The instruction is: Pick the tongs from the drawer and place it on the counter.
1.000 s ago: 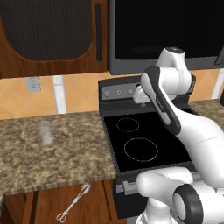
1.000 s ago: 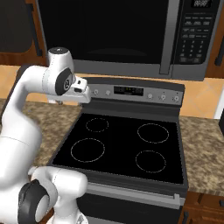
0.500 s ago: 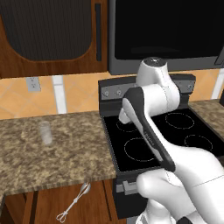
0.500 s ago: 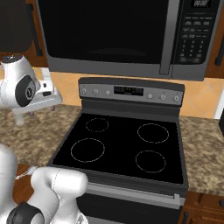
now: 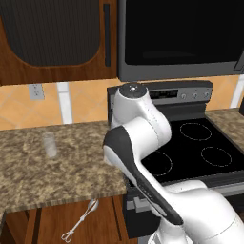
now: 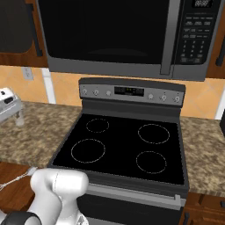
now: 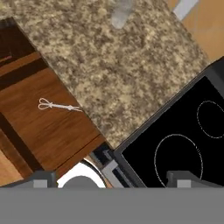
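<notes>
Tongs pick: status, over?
Gripper open, empty, high over the counter edge. Tongs lie untouched in the open drawer. Glass stands apart on the counter; nothing blocks the tongs.

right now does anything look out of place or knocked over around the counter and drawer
Nothing stands out. The tongs lie flat in the open drawer, partly tucked under the counter edge. The clear glass stands upright on the counter, and the stovetop is bare. The hand is open, high above the counter's edge.
</notes>
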